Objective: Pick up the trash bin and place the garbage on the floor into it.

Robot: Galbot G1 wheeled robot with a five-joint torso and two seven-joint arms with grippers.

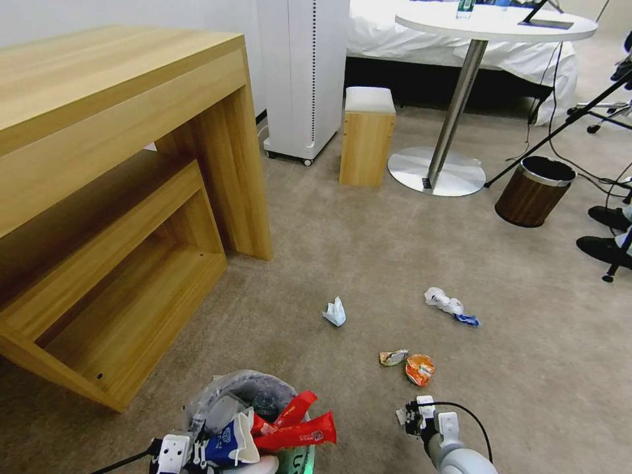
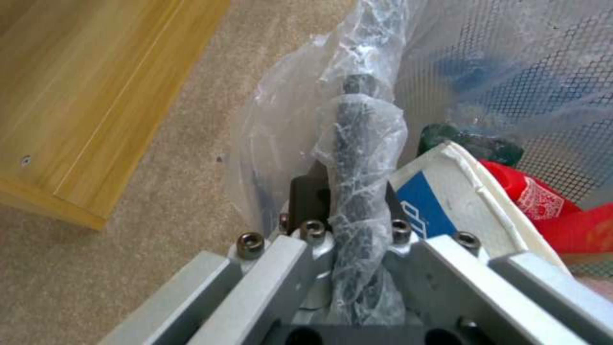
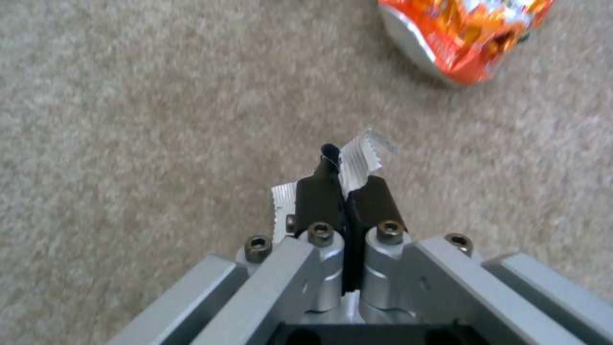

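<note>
The trash bin (image 1: 245, 386), lined with a crinkly translucent bag, hangs at the bottom of the head view. It holds red wrappers (image 1: 299, 431) and a blue-white carton (image 1: 227, 444). My left gripper (image 1: 172, 454) is shut on its bag-wrapped rim (image 2: 361, 143). My right gripper (image 3: 345, 189) is shut on a small silver serrated wrapper scrap (image 3: 362, 160) just above the carpet. Garbage on the floor ahead: an orange wrapper (image 1: 419, 368) (image 3: 466, 38), a small crumpled wrapper (image 1: 393, 357), crumpled white paper (image 1: 335, 311) and a white-and-blue piece (image 1: 449, 305).
A wooden desk (image 1: 118, 164) fills the left. Farther off stand a wooden stool (image 1: 367, 135), a round table's metal base (image 1: 436, 172), a brown wood-grain bin (image 1: 534, 191), cables and tripod legs. A person's dark shoes (image 1: 609, 232) are at the right edge.
</note>
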